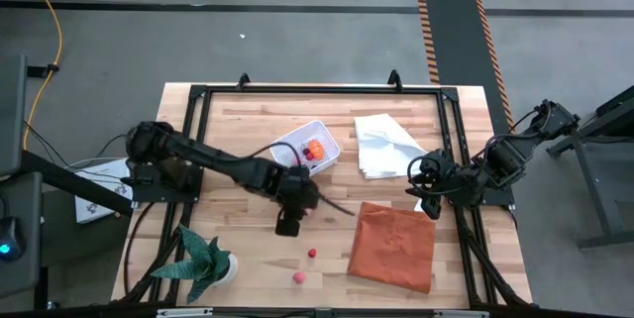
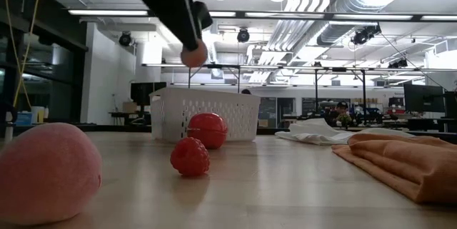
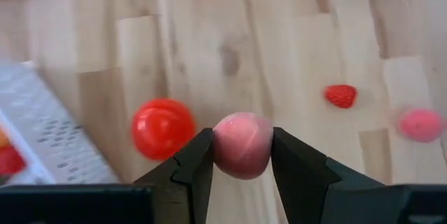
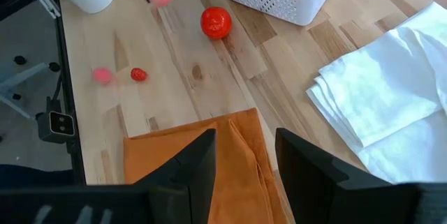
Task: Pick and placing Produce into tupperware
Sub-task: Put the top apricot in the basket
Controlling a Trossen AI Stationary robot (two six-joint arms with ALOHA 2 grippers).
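Pink toy ball (image 3: pixel 242 144) is pinched by left gripper (image 3: pixel 242 155), lifted beside white perforated tub (image 1: pixel 309 148) for dropping in. Red ball (image 4: pixel 216 23), raspberry (image 4: pixel 139 75) lie near tub. Right gripper (image 4: pixel 244 155) is parked empty, fingers apart, over orange cloth (image 4: pixel 195 151).

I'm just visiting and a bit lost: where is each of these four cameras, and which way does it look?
High: overhead, straight down; both arms.
Low: tabletop height, looking across; left gripper overhead.
Left wrist: down past its fingers clamping a pink ball.
Right wrist: past its open fingers, over the orange cloth.
All share the red ball.
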